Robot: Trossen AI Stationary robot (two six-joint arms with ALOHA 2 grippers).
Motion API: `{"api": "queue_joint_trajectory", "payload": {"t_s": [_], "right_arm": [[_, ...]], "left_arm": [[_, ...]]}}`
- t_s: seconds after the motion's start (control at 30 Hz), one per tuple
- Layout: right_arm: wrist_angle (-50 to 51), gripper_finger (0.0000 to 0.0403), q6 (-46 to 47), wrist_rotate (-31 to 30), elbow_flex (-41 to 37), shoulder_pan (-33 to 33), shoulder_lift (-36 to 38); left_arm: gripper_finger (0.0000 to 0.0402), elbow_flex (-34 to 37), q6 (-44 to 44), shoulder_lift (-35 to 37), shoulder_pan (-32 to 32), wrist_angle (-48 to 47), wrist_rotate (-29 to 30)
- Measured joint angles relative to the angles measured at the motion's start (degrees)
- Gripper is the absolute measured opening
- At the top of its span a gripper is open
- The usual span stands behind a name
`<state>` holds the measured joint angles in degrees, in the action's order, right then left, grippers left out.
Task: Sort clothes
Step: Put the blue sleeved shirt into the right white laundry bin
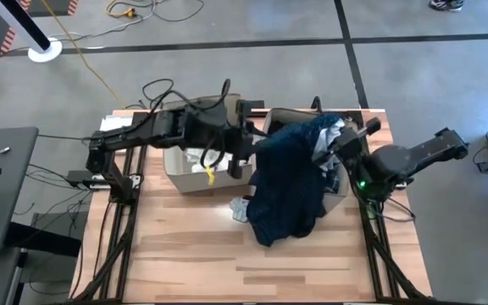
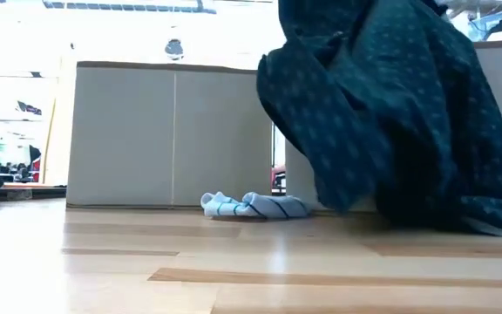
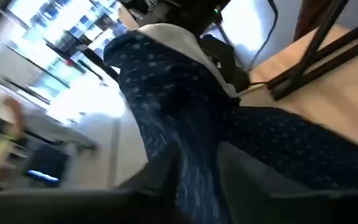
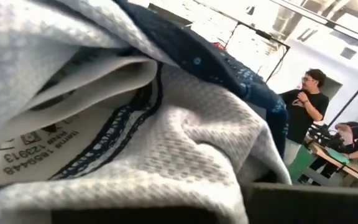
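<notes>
Right gripper: closed, fingers hidden in cloth, apparently pinching the upper edge of the navy dotted garment above the right beige box. Right wrist view filled with white mesh lining and a printed label, navy trim along the edge, so grip judged to sit at the collar or hem. Left gripper: at the garment's opposite edge, over the gap between the two boxes; dotted fabric runs right past its fingers in the left wrist view. Slightly parted; cannot tell whether cloth is actually held.

Garment: hangs spread between the two arms, draped over the front of the right box, lower end reaching the table. Seen from table height, covers most of that box's face.

Left beige box: holds something white; contents otherwise unclear.
Small light blue striped item: lies on the table just in front of the gap between the boxes, not yet sorted.

Progress, as a judgement: partway. At least one piece seemingly binned on the left, one large piece in hand and not yet placed, one small piece loose on the table. Contents of the right box hidden by the garment; no count of remaining pieces possible.
</notes>
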<state>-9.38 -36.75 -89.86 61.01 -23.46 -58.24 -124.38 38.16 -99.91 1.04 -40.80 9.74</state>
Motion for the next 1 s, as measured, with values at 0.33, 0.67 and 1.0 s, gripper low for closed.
{"api": "queue_joint_trajectory", "payload": {"t_s": [0.33,0.67,1.0], "right_arm": [[33.50,0.0037,31.35,6.23,0.00,1.93,-1.04],[72.73,0.0059,69.17,41.90,-0.11,22.69,-2.90],[73.45,0.0177,65.66,49.58,-0.26,25.26,-2.64]], "left_arm": [[0.0267,-0.02,-12.93,0.10,-3.25,-12.75,-20.92],[0.0263,11.27,-14.48,-0.49,0.91,-22.24,-22.54],[0.0262,38.28,-20.23,-0.52,1.77,5.63,-15.26]]}}
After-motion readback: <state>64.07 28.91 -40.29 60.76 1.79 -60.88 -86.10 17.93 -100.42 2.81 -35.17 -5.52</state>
